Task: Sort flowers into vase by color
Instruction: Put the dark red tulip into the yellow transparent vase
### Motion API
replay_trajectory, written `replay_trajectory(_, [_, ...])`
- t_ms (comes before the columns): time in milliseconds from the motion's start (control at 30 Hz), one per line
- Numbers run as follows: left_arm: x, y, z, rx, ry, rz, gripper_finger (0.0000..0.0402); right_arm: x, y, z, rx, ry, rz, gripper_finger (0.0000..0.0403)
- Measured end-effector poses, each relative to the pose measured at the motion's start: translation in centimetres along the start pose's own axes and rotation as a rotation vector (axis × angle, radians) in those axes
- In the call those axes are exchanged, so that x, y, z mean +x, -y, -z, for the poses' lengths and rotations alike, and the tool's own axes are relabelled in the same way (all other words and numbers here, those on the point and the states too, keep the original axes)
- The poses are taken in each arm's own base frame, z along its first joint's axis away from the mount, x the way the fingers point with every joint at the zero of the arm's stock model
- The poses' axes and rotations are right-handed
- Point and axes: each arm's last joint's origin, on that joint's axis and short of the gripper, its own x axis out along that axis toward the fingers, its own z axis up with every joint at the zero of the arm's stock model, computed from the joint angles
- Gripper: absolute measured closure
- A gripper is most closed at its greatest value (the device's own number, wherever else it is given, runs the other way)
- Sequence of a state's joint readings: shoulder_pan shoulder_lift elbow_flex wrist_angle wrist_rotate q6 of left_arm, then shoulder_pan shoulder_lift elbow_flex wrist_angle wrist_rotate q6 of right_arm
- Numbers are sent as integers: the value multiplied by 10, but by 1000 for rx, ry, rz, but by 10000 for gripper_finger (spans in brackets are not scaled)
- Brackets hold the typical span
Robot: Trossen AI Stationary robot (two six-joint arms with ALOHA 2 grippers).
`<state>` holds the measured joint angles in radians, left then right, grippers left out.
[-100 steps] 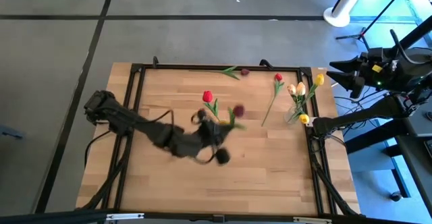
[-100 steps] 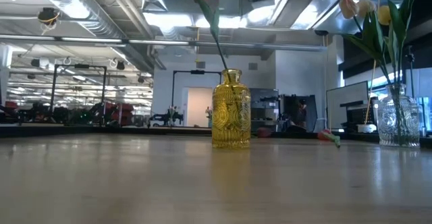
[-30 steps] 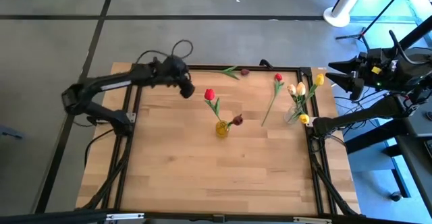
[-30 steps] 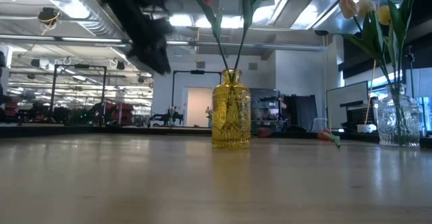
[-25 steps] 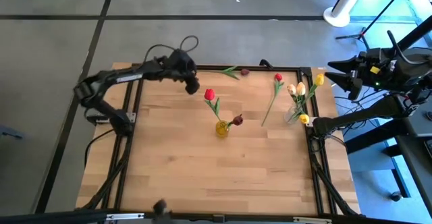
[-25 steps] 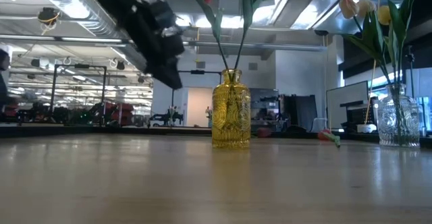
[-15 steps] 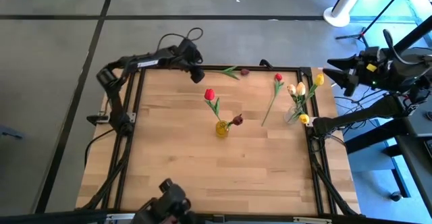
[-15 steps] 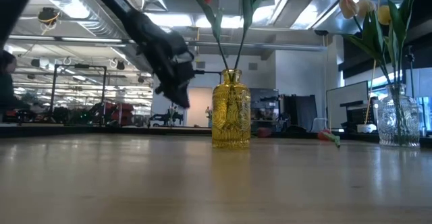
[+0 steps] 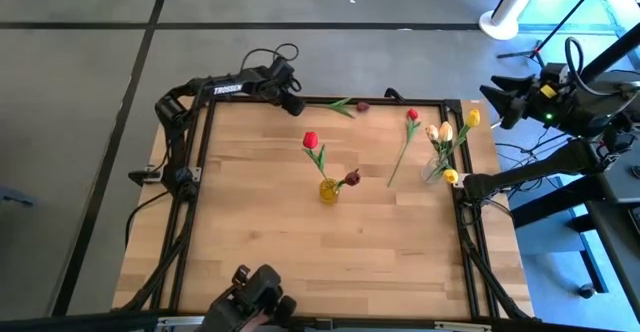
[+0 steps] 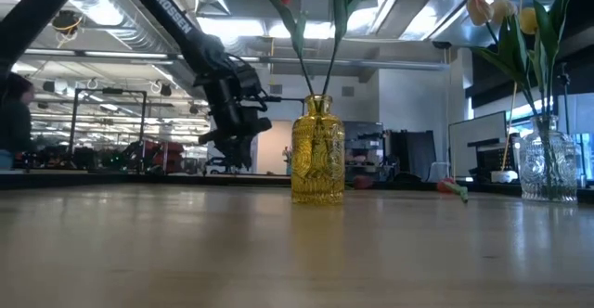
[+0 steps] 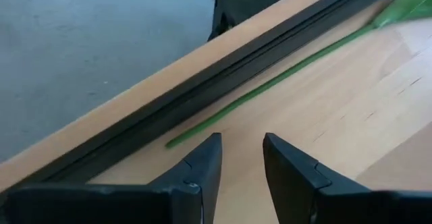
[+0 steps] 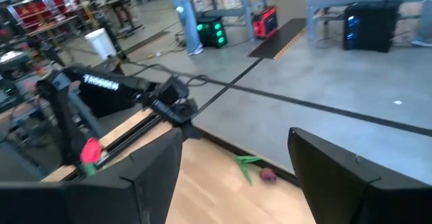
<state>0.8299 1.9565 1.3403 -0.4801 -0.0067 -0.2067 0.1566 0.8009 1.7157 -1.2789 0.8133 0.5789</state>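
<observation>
1. The left gripper (image 9: 296,105) is placed at the table's far edge, fingers parted, nothing held, at the stem end of a maroon flower (image 9: 350,105) lying flat there.
2. Pickup is judged the step in hand; lowering over the thin stem and closing is called for next.
3. The yellow vase (image 9: 328,190), mid-table, is seen holding red and maroon flowers.
4. The right gripper (image 9: 497,107) is parked wide open, far right.

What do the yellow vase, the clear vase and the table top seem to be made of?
Yellow embossed bottle vase: likely tinted glass, glossy, light glows through its relief. Clear ribbed vase: probably cut glass or clear plastic, facets sparkle. Pale plank table top: wood, matte, with visible grain and joined strips.
</observation>
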Motion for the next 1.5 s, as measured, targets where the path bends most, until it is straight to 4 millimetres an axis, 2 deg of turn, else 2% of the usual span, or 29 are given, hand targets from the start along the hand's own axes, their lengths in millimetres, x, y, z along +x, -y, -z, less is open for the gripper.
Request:
replay_trajectory(167, [13,2,-2,-25,20,49,295,-3,5,-1,2,33,36,132])
replay_trajectory(367, [33,-1,2,8,12,14,295,-8,12,-2,23,68,58,132])
replay_trajectory(667, [37,3,-1,103,46,30,295,-8,12,-3,34,74,65,132])
replay_trajectory(900, [49,-6,3,148,4,28,298,-9,10,-7,65,108,59,132])
replay_trajectory(1067, [43,2,11,242,-77,58,309,-16,15,-14,94,127,36,132])
replay_trajectory(1233, [18,28,29,344,-209,111,314,-23,19,-20,121,144,19,132])
replay_trajectory(1333, [6,42,22,385,-116,122,314,-25,21,-21,121,149,25,132])
replay_trajectory(1500, [16,50,-4,469,184,164,314,-26,23,-22,75,167,62,132])
